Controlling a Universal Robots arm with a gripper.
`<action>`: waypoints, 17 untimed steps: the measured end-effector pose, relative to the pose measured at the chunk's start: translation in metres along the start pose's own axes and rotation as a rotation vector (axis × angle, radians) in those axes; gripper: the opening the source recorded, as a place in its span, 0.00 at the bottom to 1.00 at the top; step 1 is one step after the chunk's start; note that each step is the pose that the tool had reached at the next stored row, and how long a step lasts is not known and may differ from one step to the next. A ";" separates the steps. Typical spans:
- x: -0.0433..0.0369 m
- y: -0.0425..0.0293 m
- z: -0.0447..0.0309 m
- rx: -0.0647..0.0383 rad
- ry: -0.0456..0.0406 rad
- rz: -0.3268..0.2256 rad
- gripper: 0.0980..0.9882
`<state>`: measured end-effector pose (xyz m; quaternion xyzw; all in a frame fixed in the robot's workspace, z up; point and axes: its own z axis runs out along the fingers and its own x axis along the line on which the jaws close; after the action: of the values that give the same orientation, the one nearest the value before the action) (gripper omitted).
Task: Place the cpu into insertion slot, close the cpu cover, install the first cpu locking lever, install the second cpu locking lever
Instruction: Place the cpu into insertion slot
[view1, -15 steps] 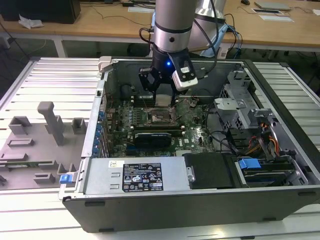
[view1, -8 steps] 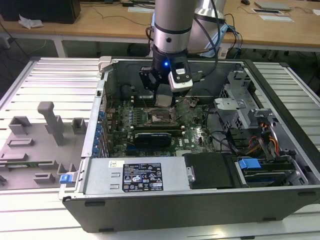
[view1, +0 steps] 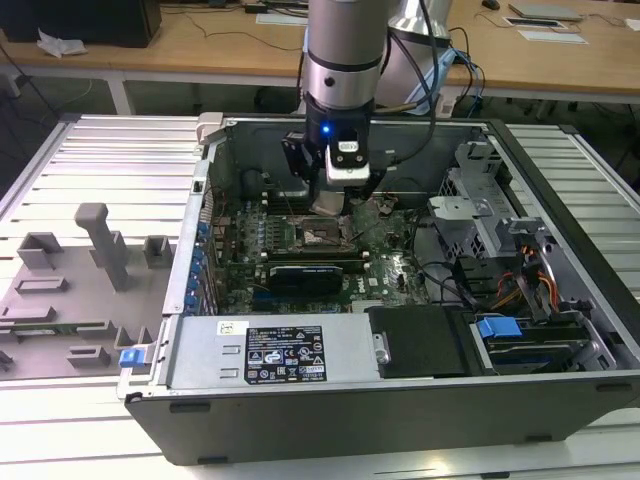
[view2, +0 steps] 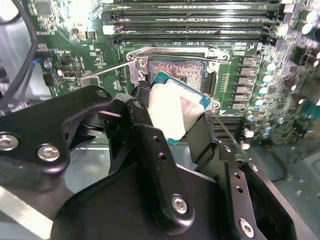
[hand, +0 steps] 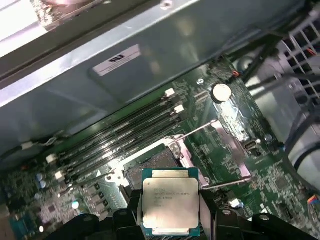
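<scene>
My gripper (view1: 331, 204) hangs inside the open computer case, shut on the cpu (view1: 327, 203), a small square chip with a silver-grey top. In both wrist views the black fingers (view2: 145, 112) press on two opposite edges of the cpu (view2: 177, 107) (hand: 170, 199). The chip is tilted and hovers just above the insertion slot (view2: 177, 70) (hand: 150, 166), whose contact field lies bare. The cpu cover (hand: 233, 144) is swung open beside the socket. Thin locking levers (hand: 196, 131) stick out, unlatched.
Black memory slots (view2: 195, 22) run along one side of the socket. A long black card (view1: 312, 272) lies in front of it on the motherboard. The case walls (view1: 205, 190), a power supply (view1: 270, 350) and drive cages (view1: 475, 205) surround the board. A grey fixture tray (view1: 70, 285) sits at the exterior view's left.
</scene>
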<state>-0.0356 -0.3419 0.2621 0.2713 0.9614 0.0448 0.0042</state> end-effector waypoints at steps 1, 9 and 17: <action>0.0000 -0.0001 0.0008 -0.001 -0.0033 0.037 0.50; -0.0001 -0.0004 0.0051 -0.004 -0.0219 0.245 0.50; -0.0001 -0.0007 0.0077 -0.006 -0.0362 0.409 0.50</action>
<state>-0.0356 -0.3418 0.2543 0.4616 0.8859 0.0429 0.0132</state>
